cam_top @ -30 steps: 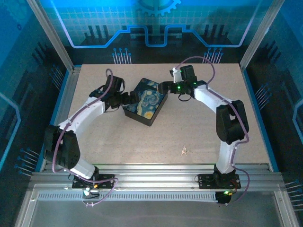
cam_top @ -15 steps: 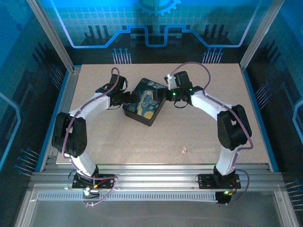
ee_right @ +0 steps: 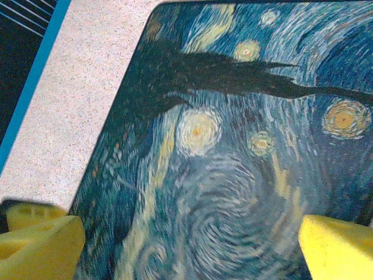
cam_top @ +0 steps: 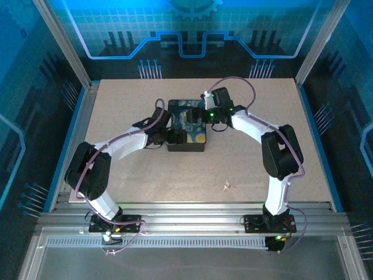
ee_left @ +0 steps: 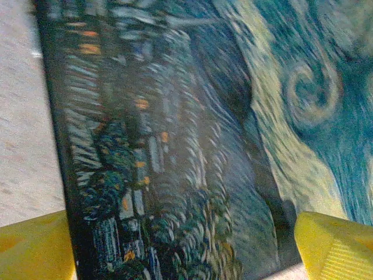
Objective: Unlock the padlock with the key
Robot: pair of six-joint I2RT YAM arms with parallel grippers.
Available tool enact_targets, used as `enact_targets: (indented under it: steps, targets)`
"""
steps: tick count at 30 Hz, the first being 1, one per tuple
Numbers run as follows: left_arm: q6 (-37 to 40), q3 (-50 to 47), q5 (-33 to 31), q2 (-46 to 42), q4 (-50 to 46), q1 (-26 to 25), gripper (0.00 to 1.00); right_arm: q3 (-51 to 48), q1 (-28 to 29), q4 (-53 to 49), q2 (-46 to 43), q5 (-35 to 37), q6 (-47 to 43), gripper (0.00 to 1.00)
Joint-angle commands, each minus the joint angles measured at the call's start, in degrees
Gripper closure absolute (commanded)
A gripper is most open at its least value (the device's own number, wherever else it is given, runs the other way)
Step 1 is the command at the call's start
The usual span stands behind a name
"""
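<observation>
The big speckled tan table (cam_top: 262,157) holds a black box with a swirly blue painted lid (cam_top: 195,131) in its middle. Both arms reach in from each side, I think to turn or steady the box. The left gripper (ee_left: 185,251) has its yellow fingers (ee_left: 35,248) wide apart, with the box end between them. The right gripper (ee_right: 189,248) hangs over the lid, fingers wide apart too. The tiny pale key (cam_top: 226,186) lies on the table near the right arm's base, well apart from both grippers.

Place: robot lab cell.
Walls: circuit-print panels (cam_top: 116,29) glowing beyond the left gripper (cam_top: 173,137).
Frame: aluminium rails (cam_top: 192,211) bordering the bench (cam_top: 145,175).
</observation>
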Motion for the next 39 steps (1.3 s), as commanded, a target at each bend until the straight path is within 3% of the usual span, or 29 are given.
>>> enact_targets:
  steps: [1,6,13,21,29,35,39]
  targets:
    - [-6.48,-2.15,4.67,-2.06,5.5,-6.09,0.07,1.44,0.77,0.58,3.62,-6.23,1.0,0.05]
    - [-13.32,-2.6,7.76,0.45,11.78,-10.04,0.07,2.75,0.86,1.5,4.39,-9.39,0.77,0.05]
    - [-15.89,2.08,11.0,5.09,14.32,-12.45,0.07,1.46,-1.12,5.1,0.82,-13.01,3.25,0.05]
    - [-7.09,5.57,5.35,-2.15,4.24,-11.1,0.07,-4.28,-5.37,3.39,-9.38,-12.27,3.7,0.05]
    - [2.06,6.61,-2.3,-6.68,0.93,0.95,0.06,-16.17,-8.78,-2.11,-21.34,-2.03,3.96,0.06]
    - [7.85,15.29,-3.52,2.97,2.8,9.03,0.05,-25.69,-9.59,-4.21,-29.36,4.18,4.05,0.09]
    - [10.88,23.26,-3.42,11.79,2.79,11.49,0.04,-29.33,-9.69,-3.19,-29.75,2.99,4.87,0.09]
